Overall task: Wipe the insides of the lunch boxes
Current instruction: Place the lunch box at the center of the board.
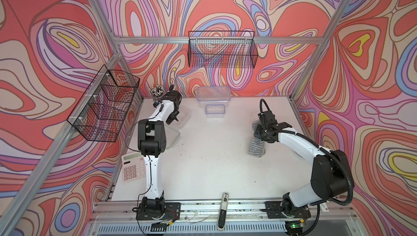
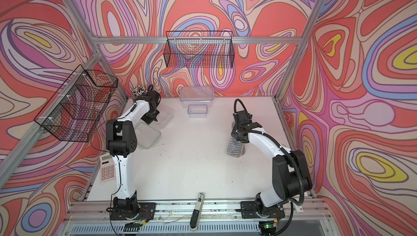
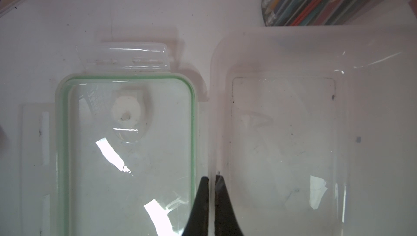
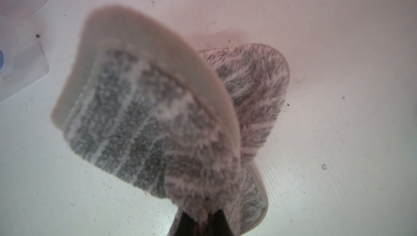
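Left fingers [image 3: 200, 205] are clamped on a side wall of the open tub [image 3: 284, 133], bracing that clear, round-cornered plastic box at the back-left of the tabletop [image 1: 214, 155] beside its green-sealed lid [image 3: 126, 155]. The right fingers [image 4: 222, 225] are clenched on the fluffy grey striped cloth [image 4: 140, 115], which hangs well apart on the right. This looks like the carry-over before a wipe: the cloth must cross and drop inside the braced tub, while the large lidded box [image 1: 213, 95] and small lidded box [image 1: 215, 110] sit closed at the back.
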